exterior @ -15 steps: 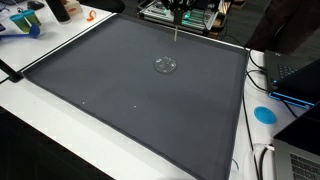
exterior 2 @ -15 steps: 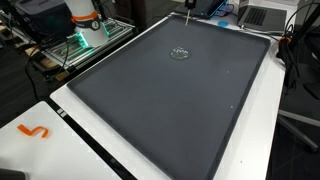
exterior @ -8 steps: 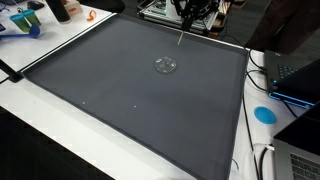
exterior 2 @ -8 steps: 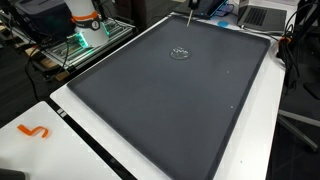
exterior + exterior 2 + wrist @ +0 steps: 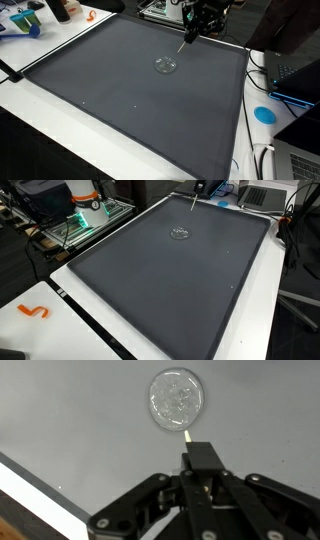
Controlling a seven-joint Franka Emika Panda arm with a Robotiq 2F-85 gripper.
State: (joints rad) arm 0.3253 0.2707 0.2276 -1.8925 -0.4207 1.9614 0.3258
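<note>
- In the middle of both exterior views, a white tabletop point(image 5: 45, 135) carries a large dark grey rectangular mat point(image 5: 120, 95), which covers most of it. In the wrist view the white edge of the tabletop point(image 5: 28, 482) shows as a band at the lower left.
- A small orange curved plastic piece point(image 5: 88, 15) lies on the tabletop behind the left corner of the mat, well apart from the hand.
- A small clear round dish point(image 5: 165, 65) lies flat on the mat, in its far half. Both exterior views show it point(image 5: 180, 233), and in the wrist view it point(image 5: 177, 398) is at the top, above the hand.
- A thin pale stick point(image 5: 186, 40) hangs tilted from the hand, with its lower end pointing toward the clear round dish. It is to the right of the dish and above the mat, between its far edge and the dish. In the wrist view its tip point(image 5: 187, 432) stands just beside the rim of the dish. I cannot tell if the tip touches the mat.
- The black robot hand point(image 5: 196, 22) is over the far edge of the mat. In the wrist view the hand point(image 5: 203, 460) has its fingers together, clamped on the thin pale stick.
- A flat blue round disc point(image 5: 264, 114) lies on the tabletop to the right of the mat.
</note>
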